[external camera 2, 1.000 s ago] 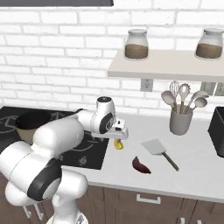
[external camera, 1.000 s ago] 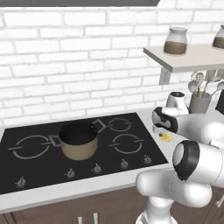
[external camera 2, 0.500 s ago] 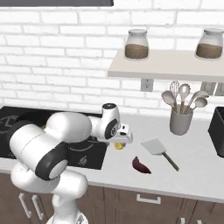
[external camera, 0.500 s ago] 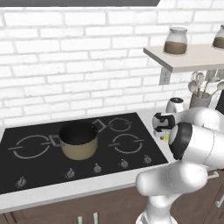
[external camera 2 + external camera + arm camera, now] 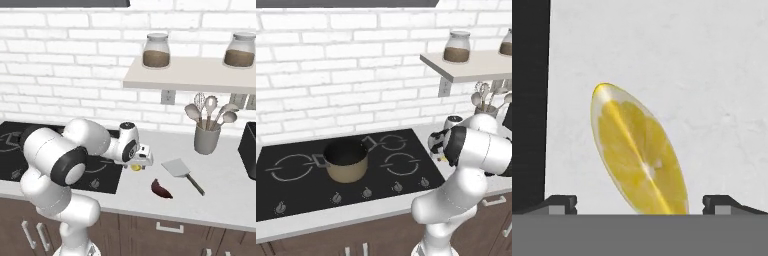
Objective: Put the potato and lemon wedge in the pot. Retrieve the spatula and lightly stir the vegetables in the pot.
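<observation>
The lemon wedge (image 5: 639, 155) lies on the pale counter just right of the cooktop edge, a small yellow piece (image 5: 135, 167) under my hand. My gripper (image 5: 640, 204) is open and points down at it, one dark fingertip (image 5: 560, 203) on each side of the wedge's near end. From the base views the gripper (image 5: 140, 163) (image 5: 440, 153) hangs close above the counter. The potato (image 5: 161, 189), a dark reddish-brown oblong, rests on the counter to the right. The spatula (image 5: 181, 171) lies flat beyond it. The tan pot (image 5: 346, 161) stands on the black cooktop (image 5: 406, 186).
A grey utensil cup (image 5: 206, 139) with ladles and a whisk stands at the back right under a shelf (image 5: 190, 80) holding two jars. A black appliance (image 5: 248, 150) sits at the counter's far right. The brick wall runs behind.
The arm has folded and swung right, bringing the hand lower over the lemon wedge. The jaws have stayed open. Pot, potato and spatula have not moved.
</observation>
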### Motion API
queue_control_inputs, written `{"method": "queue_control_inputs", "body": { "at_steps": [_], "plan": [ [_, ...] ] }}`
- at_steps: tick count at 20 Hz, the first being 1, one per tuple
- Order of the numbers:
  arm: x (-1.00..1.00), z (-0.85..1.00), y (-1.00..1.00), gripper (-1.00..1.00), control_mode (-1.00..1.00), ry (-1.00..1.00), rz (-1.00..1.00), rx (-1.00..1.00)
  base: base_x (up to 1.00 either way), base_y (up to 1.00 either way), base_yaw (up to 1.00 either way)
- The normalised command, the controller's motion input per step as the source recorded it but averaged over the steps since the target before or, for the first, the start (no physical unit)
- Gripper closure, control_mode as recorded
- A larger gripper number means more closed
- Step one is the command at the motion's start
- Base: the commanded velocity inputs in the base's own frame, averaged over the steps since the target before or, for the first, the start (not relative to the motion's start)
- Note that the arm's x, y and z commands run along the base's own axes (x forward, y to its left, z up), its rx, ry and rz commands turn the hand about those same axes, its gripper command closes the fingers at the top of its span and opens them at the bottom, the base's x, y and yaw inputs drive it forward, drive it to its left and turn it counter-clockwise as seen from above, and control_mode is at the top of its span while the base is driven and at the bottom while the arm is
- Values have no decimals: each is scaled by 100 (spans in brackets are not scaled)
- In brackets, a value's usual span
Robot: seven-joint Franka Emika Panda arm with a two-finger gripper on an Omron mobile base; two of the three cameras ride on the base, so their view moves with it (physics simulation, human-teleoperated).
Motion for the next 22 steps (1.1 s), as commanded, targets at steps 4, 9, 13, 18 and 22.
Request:
{"method": "queue_control_inputs", "body": {
  "at_steps": [4, 9, 13, 18, 22],
  "plan": [
    [30, -17, -3, -100, -100, 0, 0, 0, 0, 0, 0],
    [21, -18, -3, -100, -100, -1, 0, 0, 0, 0, 0],
    [0, -28, 0, 100, -100, -3, 0, -2, 0, 0, 0],
    [-13, -17, 0, 100, -100, -8, 0, -1, 0, 0, 0],
    [-44, 4, 1, 100, -100, -15, 0, 0, 0, 0, 0]
  ]
}}
